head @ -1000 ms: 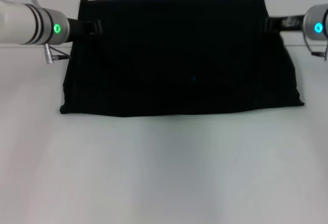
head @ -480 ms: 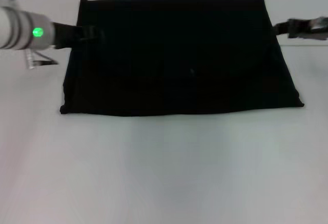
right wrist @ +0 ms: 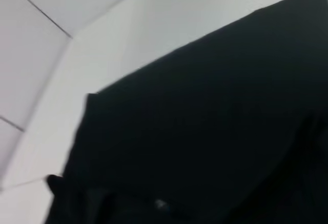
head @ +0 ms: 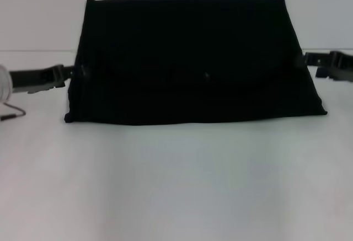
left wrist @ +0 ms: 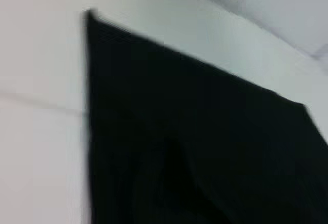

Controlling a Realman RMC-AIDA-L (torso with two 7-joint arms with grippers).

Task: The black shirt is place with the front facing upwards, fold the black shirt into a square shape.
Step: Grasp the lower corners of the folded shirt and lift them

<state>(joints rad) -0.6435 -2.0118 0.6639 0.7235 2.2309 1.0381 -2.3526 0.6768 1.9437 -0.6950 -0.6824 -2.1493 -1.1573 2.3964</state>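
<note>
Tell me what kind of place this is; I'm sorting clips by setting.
Probably a lab or test bench rather than a home: a bare white table holds only the black shirt, folded flat, with the left gripper and the right gripper at its side edges.

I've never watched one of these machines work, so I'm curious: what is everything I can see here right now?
black shirt: one, plain black, folded into a wide block lying on the far half of the table.
table: one, white, bare surface nearest the robot.
left gripper: one, black, at the shirt's left edge.
right gripper: one, black, at the shirt's right edge.
</note>
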